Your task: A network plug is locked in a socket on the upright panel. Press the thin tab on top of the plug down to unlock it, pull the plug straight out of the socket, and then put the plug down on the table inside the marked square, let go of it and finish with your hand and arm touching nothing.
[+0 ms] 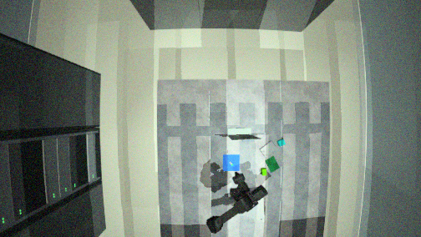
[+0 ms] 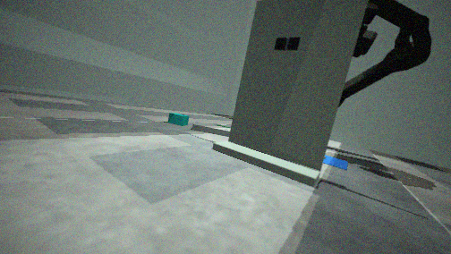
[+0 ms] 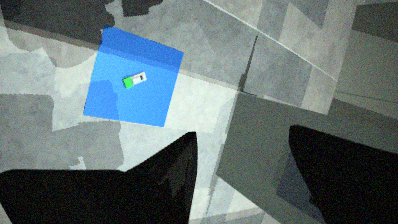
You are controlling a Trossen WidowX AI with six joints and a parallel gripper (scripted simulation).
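Observation:
The plug [image 1: 231, 163] [image 3: 135, 80], small and white with a green end, lies inside the blue marked square [image 1: 226, 168] [image 2: 336, 163] [image 3: 145, 112], well within its edges. The upright panel [image 2: 286, 89] stands beyond the square; in the wrist view it is the grey-green surface at the right. Its socket front is not clearly visible. My gripper [image 1: 236, 173] [image 3: 243, 137] is open, with nothing between its fingers. It hangs above the table in front of the square, apart from the plug. In the exterior view it is partly behind the panel.
A teal block [image 1: 281, 142] [image 2: 178, 119], a green square [image 1: 272, 163] and a lime block [image 1: 264, 171] lie right of the marked square. A thin pale outline is near the teal block. The panel's pale base [image 2: 268, 160] sticks out at its foot.

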